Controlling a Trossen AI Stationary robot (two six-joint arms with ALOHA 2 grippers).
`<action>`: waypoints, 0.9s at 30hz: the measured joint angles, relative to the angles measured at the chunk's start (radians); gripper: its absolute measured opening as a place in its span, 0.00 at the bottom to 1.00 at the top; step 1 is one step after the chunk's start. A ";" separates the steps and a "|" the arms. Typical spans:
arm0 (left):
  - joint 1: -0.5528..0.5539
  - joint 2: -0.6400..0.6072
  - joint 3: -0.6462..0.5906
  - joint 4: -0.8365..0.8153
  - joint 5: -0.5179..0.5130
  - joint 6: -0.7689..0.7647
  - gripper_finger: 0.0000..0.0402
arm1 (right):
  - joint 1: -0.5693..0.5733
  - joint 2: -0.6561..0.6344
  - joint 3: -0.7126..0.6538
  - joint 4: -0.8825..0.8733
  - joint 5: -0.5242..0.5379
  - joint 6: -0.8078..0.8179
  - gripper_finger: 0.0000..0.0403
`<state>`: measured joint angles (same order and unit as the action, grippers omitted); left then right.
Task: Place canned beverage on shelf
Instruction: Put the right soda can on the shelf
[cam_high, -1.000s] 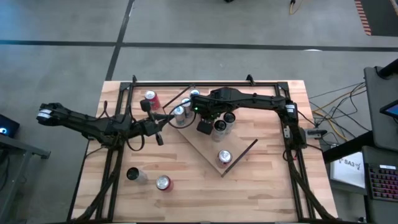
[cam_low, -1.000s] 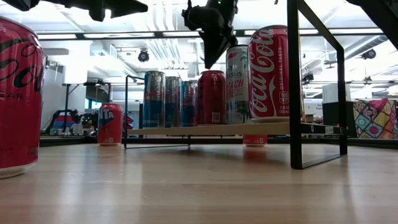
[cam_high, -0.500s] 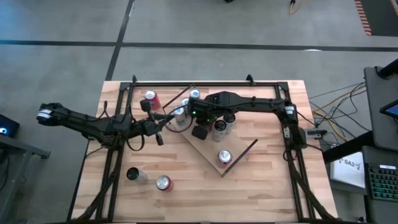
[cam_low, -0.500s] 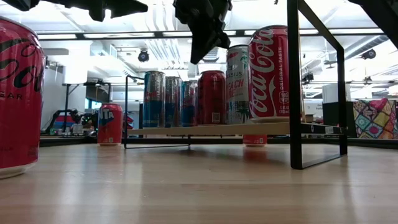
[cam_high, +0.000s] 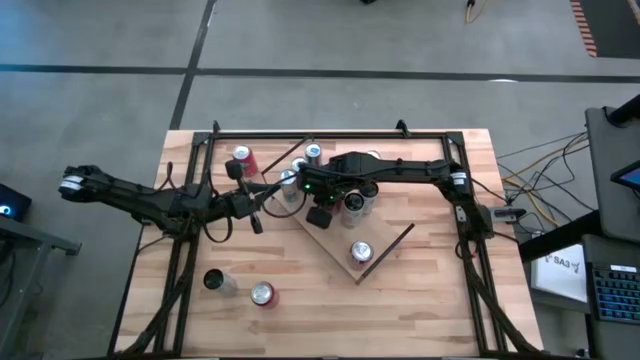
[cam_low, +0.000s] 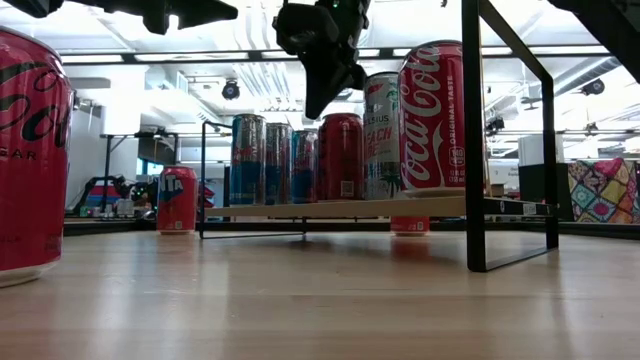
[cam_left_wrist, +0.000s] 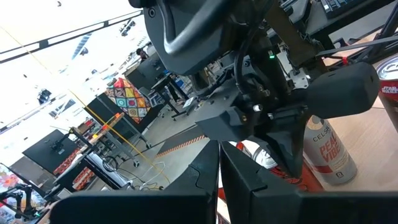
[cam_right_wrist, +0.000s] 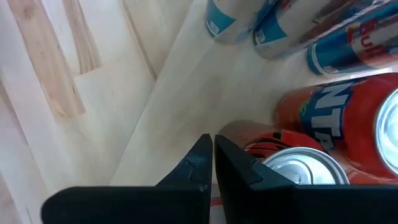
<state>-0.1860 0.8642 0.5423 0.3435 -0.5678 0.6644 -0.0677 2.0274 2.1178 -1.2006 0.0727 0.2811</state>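
While we look down from above, a cluster of cans (cam_high: 355, 200) crowds the upper end of the shelf (cam_high: 335, 245) at frame centre, and a lone Coca-Cola can (cam_high: 361, 252) stands lower on the board. Four more cans sit on the surface: one red (cam_high: 241, 158) upper left, two (cam_high: 262, 293) lower left, one behind the shelf. Our right hand (cam_high: 318, 216), fingers together and holding nothing, hovers above the shelf just beside the cluster. Our left hand (cam_high: 257, 223), also closed and empty, waits left of the shelf.

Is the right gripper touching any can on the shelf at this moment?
Apart. In the low view the right gripper, shut and empty, hangs above the can tops on the shelf, with bright background showing under its tip.
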 joint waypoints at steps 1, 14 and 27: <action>0.000 0.000 0.000 0.000 0.000 0.000 0.00 | 0.000 0.000 0.000 0.000 0.005 0.006 0.02; 0.000 0.000 0.000 0.000 0.000 0.000 0.00 | -0.003 0.000 0.000 -0.040 0.048 0.015 0.02; 0.000 0.000 0.000 -0.001 0.000 0.000 0.00 | -0.016 0.000 -0.001 -0.077 0.087 0.023 0.02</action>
<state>-0.1860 0.8642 0.5423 0.3429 -0.5681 0.6646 -0.0837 2.0274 2.1170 -1.2781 0.1593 0.3038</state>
